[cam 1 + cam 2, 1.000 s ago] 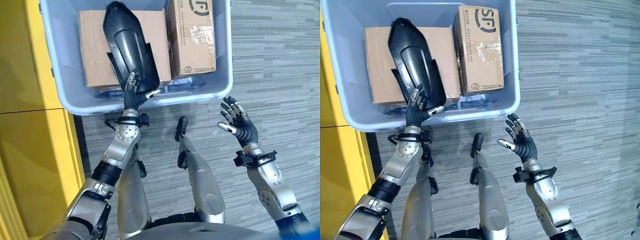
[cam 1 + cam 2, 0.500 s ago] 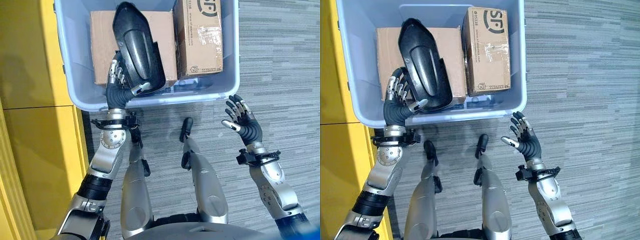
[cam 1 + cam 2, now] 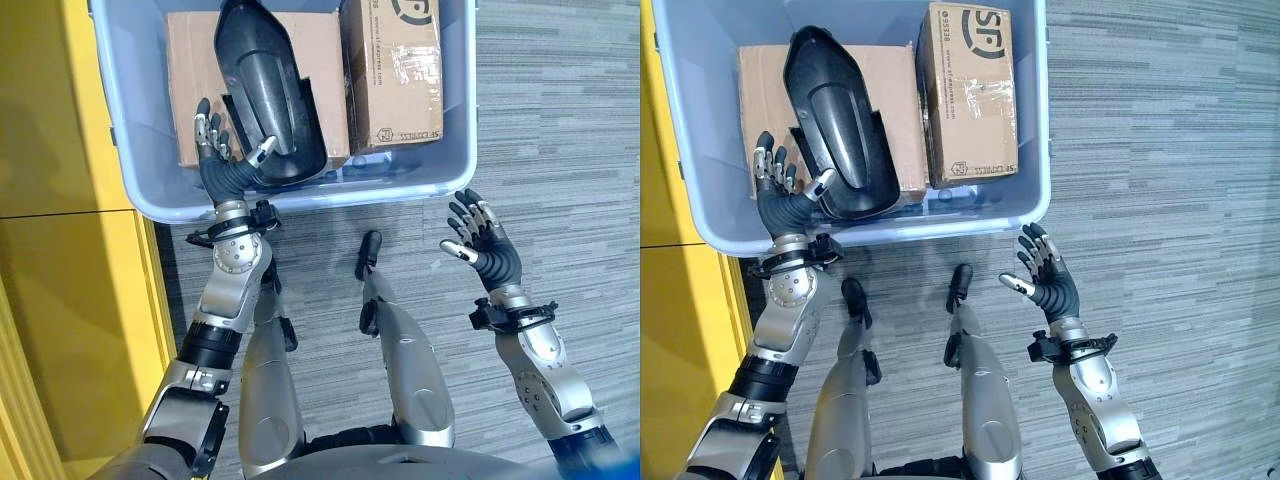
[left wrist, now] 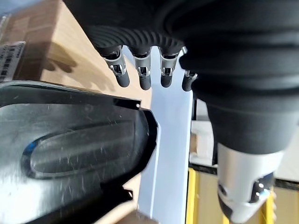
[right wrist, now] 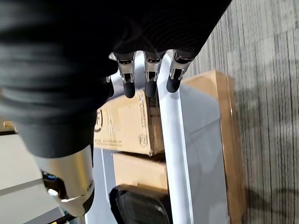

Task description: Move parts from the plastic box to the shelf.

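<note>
A long black moulded part (image 3: 265, 95) lies slanted inside the pale blue plastic box (image 3: 330, 195), resting on a flat cardboard box (image 3: 190, 90). My left hand (image 3: 222, 172) reaches over the box's near wall, just left of the part's lower end. Its fingers are spread straight above the cardboard, and its thumb hovers over the part's edge. In the left wrist view the fingers (image 4: 142, 74) hang over the cardboard beside the part (image 4: 70, 154). My right hand (image 3: 485, 250) hovers open over the carpet, outside the box's near right corner, holding nothing.
A taller taped cardboard box (image 3: 395, 70) stands in the right half of the plastic box. A yellow panel (image 3: 60, 250) runs along the left side, close to my left arm. Grey striped carpet (image 3: 560, 150) stretches to the right.
My left hand has slid from under the part's lower end to its left side. The view shifted slightly. The right hand has barely moved.
</note>
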Tool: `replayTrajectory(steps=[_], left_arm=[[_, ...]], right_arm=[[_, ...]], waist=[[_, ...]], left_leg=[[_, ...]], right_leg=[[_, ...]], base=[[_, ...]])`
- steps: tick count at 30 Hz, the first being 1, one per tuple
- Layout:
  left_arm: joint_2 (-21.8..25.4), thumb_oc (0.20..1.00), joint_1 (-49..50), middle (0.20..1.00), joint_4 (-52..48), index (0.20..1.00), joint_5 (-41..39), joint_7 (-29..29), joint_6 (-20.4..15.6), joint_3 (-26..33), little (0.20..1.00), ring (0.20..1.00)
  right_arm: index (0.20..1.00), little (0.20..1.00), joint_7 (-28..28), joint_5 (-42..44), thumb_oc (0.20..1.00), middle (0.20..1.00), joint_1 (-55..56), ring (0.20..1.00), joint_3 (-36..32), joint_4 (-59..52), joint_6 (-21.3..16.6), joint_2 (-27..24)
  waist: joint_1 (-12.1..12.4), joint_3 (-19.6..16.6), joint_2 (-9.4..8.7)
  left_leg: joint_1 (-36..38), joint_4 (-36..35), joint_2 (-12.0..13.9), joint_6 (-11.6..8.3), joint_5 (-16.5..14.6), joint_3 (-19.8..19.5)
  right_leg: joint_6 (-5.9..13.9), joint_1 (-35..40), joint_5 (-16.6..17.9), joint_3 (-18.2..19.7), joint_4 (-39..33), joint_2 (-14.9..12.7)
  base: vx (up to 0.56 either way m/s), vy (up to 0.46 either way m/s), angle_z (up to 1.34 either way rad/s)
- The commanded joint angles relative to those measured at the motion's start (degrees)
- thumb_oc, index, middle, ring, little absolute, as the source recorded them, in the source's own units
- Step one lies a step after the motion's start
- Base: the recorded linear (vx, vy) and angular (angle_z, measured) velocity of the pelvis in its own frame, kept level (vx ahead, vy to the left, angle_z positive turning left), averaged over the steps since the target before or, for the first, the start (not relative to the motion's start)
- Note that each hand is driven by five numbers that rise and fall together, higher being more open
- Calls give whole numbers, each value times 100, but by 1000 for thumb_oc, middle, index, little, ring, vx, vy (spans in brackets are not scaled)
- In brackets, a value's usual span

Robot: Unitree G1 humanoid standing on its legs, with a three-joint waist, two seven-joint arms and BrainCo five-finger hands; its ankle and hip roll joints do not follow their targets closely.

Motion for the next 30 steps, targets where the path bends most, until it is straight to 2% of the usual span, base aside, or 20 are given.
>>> replayTrajectory(steps=[1,10,12,18,30], left_arm=[[413,1000,-128,1000,89,1000,431,391,-242,386,1000,1000],[602,1000,-652,1000,795,1000,894,1086,2,416,1000,1000],[597,1000,-722,1000,975,1000,756,1301,-59,540,1000,1000],[768,1000,-781,1000,1190,1000,751,1427,15,579,1000,1000],[948,1000,-1349,1000,2117,1000,640,1303,212,184,1000,1000]], right_arm=[[1000,1000,-49,63,1000,1000,-40,1000,83,-316,-351,25],[1000,1000,-129,127,1000,1000,-219,1000,291,-308,-479,-54],[1000,1000,-163,120,1000,1000,-246,1000,341,-296,-515,-71],[1000,1000,-184,105,1000,1000,-292,1000,403,-309,-525,-114],[1000,1000,-206,136,1000,1000,-295,1000,470,-319,-558,-231]], waist=[[-106,-138,-398],[-210,-84,-562],[-219,-66,-589],[-234,-43,-626],[-336,-21,-649]], left_leg=[[233,403,170,-187,-499,-214],[119,450,214,-186,-513,-236],[83,464,219,-186,-514,-249],[32,483,212,-178,-524,-248],[-94,548,196,-161,-546,-251]], right_leg=[[735,62,-271,690,392,-402],[738,-52,-269,742,428,-350],[729,-95,-274,756,446,-336],[735,-135,-264,752,448,-326],[735,-285,-259,826,492,-303]], base=[[0,0,0],[0,-3,1],[0,0,0],[0,0,0],[0,0,0]])
